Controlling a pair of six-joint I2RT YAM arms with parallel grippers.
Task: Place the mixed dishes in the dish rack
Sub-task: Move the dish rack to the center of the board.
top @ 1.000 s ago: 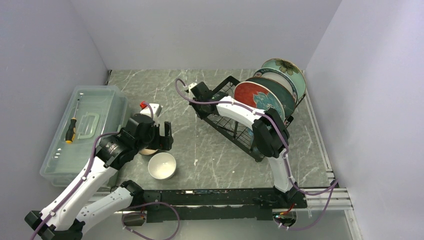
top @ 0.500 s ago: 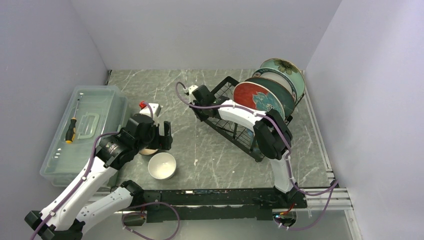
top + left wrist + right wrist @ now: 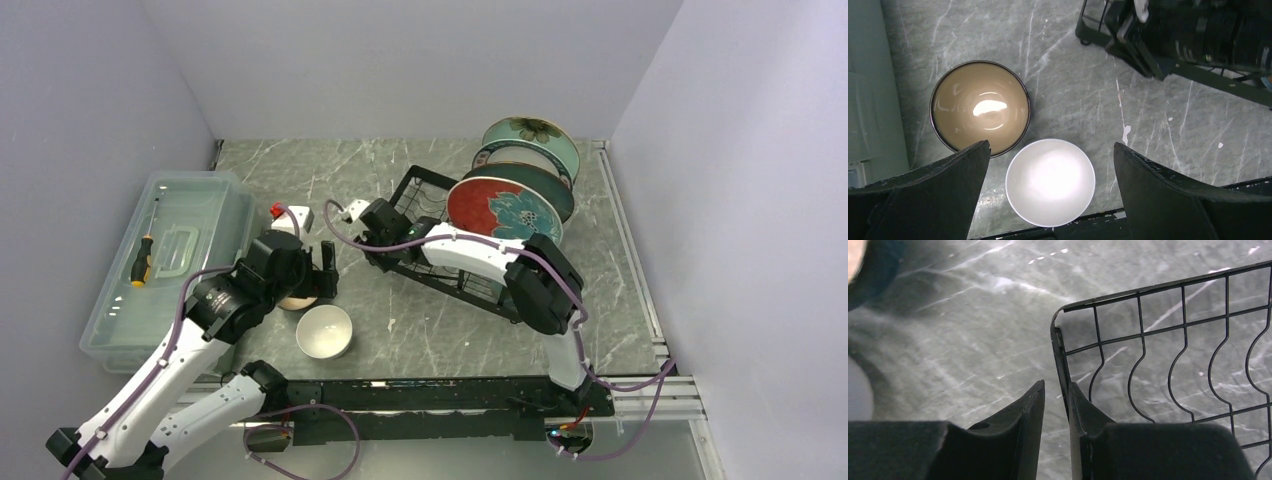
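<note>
looks like a rack-shifting step, not a dish pickup. got the right gripper (image 3: 1057, 390) nipped onto the left-end corner wire of the dish rack (image 3: 1148, 290), jaws nearly pressed together with just that one upright wire in the slot between them.

to do it well: drag slow and low, keep the rack flat on the table (image 3: 300, 170), pull in a straight line with no twisting. only a thin wire in the pinch, so probably easy to slip off or tip the load. worth minding the plates (image 3: 495, 207) too, standing on edge at the far-right end of the rack, well apart from the pinch point and likely to rock on any jerk. also best to stop short of the bowls.

on the other side, left gripper (image 3: 1051, 147) spread wide, holding nothing, hanging above the two bowls. white bowl (image 3: 1050, 182) showing right between the fingers (image 3: 948, 180) in the wrist view, below them, untouched. brown bowl (image 3: 979, 106) just beside it, toward the left finger, rims close, can't tell if touching. both on the table near the rack's left end, not loaded yet.

clear box (image 3: 215, 200) with the screwdriver (image 3: 140, 262) off at the left, not part of the job.
</note>
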